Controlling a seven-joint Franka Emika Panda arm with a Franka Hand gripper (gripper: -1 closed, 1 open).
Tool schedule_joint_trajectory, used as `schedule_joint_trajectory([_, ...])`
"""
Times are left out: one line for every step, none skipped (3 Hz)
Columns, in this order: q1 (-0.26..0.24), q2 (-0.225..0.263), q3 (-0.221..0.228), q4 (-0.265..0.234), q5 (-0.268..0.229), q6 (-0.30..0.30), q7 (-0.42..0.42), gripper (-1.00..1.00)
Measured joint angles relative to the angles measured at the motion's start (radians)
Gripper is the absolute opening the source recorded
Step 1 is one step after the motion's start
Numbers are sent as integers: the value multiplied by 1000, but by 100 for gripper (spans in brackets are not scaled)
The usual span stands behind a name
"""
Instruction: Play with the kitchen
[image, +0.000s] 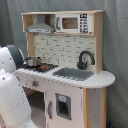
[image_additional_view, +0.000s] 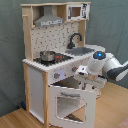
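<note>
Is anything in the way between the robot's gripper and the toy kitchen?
Nothing visible. In the second exterior view the gripper is already right at the front of the kitchen, just above the open oven door, with no object between them.

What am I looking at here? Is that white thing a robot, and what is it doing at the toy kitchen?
Yes, the white machine is a robot arm. Both pictures show the same moment, taken by two cameras standing off the arm on different sides. The first exterior view shows only a bulky white part of the arm at its left edge. The second exterior view shows the arm's far end reaching in at the front of the toy kitchen, just above the oven door, which hangs open. Its gripper is near the knobs; I cannot tell whether it holds anything. On the counter sit a small metal pot on the hob, a grey sink and a black faucet. A little microwave sits on top.
</note>
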Motion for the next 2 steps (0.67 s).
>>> schedule_joint_trajectory([2, -66, 0, 30, 0, -84, 1, 100])
schedule_joint_trajectory([9, -140, -2, 54, 0, -178, 1, 100])
